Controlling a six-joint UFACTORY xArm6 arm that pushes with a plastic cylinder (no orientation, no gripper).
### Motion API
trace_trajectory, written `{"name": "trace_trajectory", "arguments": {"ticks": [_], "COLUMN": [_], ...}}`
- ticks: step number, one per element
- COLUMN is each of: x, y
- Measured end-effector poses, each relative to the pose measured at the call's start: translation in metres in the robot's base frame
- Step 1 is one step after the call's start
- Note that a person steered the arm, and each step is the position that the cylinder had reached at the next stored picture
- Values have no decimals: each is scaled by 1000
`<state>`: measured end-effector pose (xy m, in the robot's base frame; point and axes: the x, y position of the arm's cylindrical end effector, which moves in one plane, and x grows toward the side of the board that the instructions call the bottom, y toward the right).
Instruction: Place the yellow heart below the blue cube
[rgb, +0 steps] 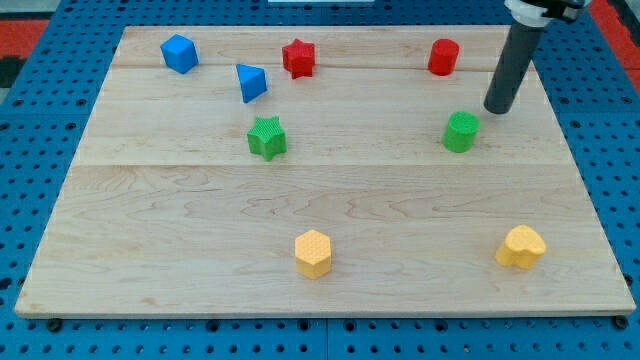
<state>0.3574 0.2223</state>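
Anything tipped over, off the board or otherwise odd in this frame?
Nothing stands out. All eight blocks sit flat on the wooden board, apart from one another, and my tip rests just above and right of the green cylinder.

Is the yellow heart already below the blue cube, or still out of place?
Out of place: the yellow heart sits at the view's bottom right, the blue cube at top left; my tip touches neither.

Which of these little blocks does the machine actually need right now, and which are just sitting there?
Needed: yellow heart, blue cube, my tip, now just above-right of the green cylinder.

Lying about: yellow hexagon, green star, blue triangle, red star, red cylinder.
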Motion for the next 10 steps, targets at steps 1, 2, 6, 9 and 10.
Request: {"name": "trace_trajectory", "arguments": {"ticks": [1, 2, 6, 9, 10], "x": [10, 83, 202, 217, 233], "y": [22, 23, -18, -73, -126]}}
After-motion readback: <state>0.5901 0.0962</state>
